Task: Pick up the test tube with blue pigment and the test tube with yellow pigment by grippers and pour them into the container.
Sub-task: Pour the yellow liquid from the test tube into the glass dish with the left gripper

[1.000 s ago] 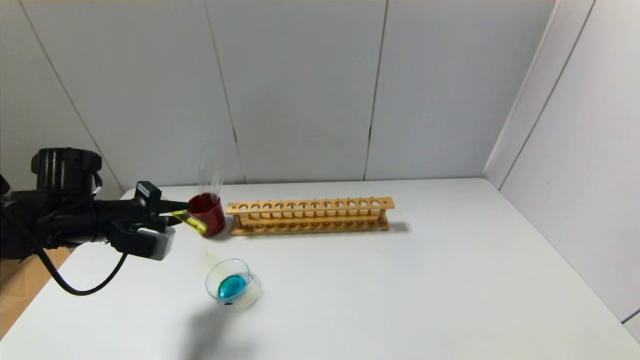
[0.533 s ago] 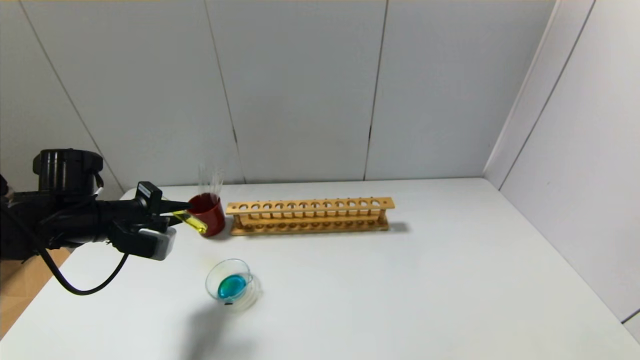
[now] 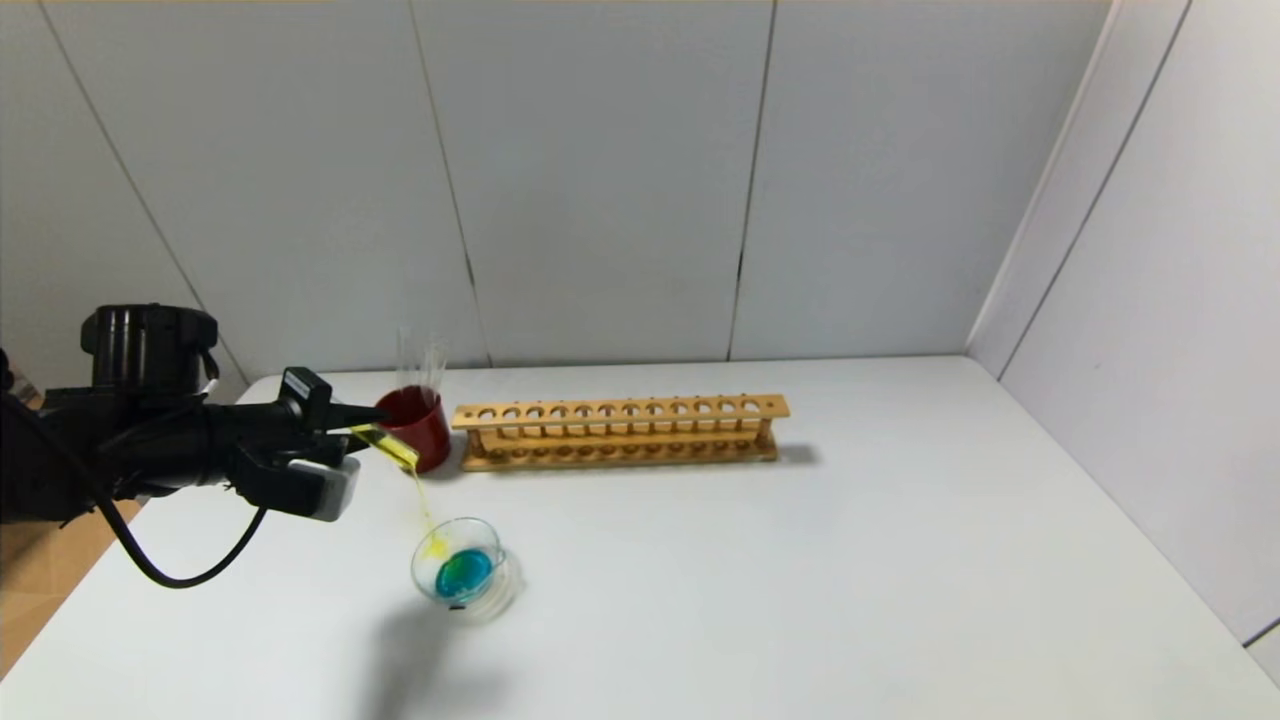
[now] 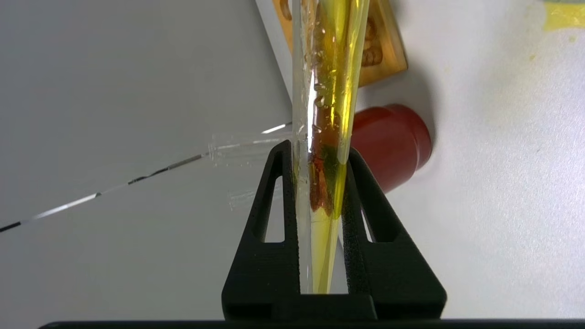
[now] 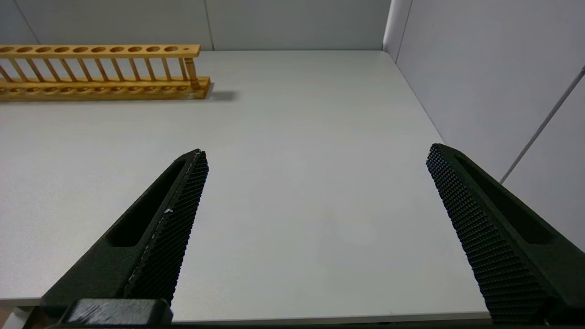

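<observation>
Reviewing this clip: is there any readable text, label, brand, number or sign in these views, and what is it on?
None can be read.
Small white sticker on the black block of the left gripper, head view: too small and blurred to read.
Yellow test tube, dish, red cup, wooden rack, table, wall panels, right gripper: no markings visible.
</observation>
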Robot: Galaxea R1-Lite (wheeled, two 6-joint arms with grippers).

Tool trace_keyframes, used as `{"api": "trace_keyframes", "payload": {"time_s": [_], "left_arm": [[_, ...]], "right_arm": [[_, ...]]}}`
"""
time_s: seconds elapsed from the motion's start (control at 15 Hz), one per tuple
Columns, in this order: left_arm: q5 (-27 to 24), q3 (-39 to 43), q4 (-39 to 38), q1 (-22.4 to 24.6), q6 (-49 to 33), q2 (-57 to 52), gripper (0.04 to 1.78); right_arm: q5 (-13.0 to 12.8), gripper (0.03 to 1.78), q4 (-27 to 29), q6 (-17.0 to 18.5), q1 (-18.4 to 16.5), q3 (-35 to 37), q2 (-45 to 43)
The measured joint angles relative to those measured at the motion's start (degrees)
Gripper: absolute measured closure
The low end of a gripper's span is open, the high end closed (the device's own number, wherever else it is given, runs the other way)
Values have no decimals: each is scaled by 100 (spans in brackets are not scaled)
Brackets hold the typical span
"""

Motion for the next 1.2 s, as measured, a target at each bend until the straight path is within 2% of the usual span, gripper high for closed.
{"api": "trace_keyframes", "payload": {"time_s": [0.27,1.2], "left_arm": [[12,10,-4,-167,-11,67,151],[76,32,-6,-256,306,34,151]], "right_arm": [[-2,6,0,2,0,0,0],[-2,6,0,0,0,0,0]]}}
